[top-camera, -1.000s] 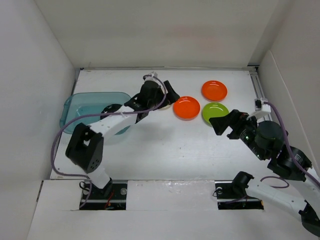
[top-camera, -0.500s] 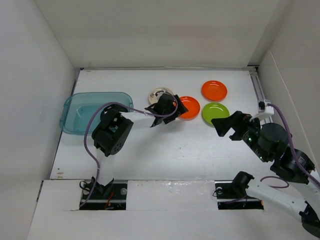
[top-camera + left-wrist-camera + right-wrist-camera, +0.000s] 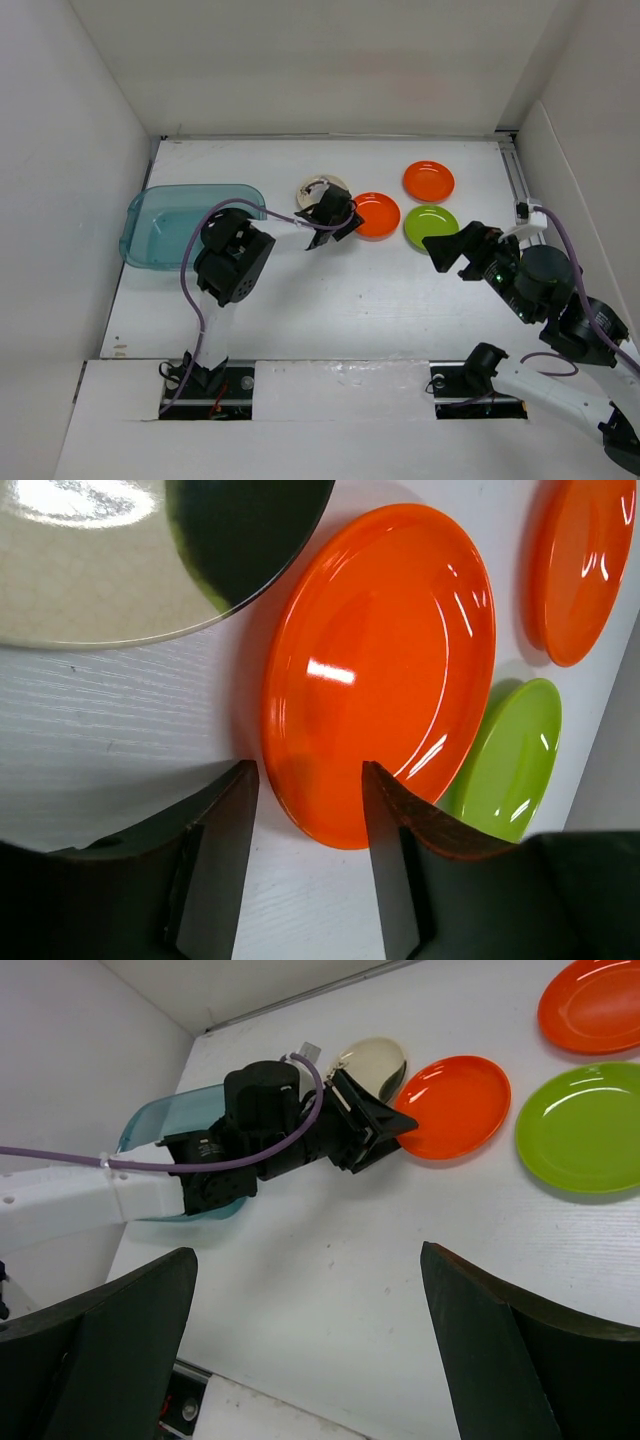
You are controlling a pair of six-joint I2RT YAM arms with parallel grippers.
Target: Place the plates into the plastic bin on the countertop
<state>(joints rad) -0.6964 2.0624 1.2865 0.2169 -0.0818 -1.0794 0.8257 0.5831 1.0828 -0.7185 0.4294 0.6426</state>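
Observation:
Four plates lie on the white countertop [image 3: 330, 290]. The near orange plate [image 3: 377, 215] [image 3: 380, 670] [image 3: 455, 1107] has its left rim between the fingers of my left gripper [image 3: 345, 222] [image 3: 305, 780] [image 3: 405, 1120]. The jaws are partly narrowed, and a sliver of white shows beside the left finger [image 3: 225, 830]. A cream plate with a dark patch [image 3: 318, 186] [image 3: 90, 580] lies just behind. A second orange plate [image 3: 428, 181] and a lime green plate [image 3: 430, 226] [image 3: 505, 755] sit to the right. My right gripper [image 3: 447, 247] [image 3: 308, 1255] hangs wide open and empty near the green plate.
The teal plastic bin [image 3: 190, 188] [image 3: 165, 1115] stands at the left, partly covered by the left arm's elbow [image 3: 228, 262]. White walls close in the counter at the left, back and right. A rail [image 3: 515, 175] runs along the right edge.
My left gripper has swung from over the cream plate down to the near orange plate, and its jaws have narrowed around the rim. The right arm has barely moved.

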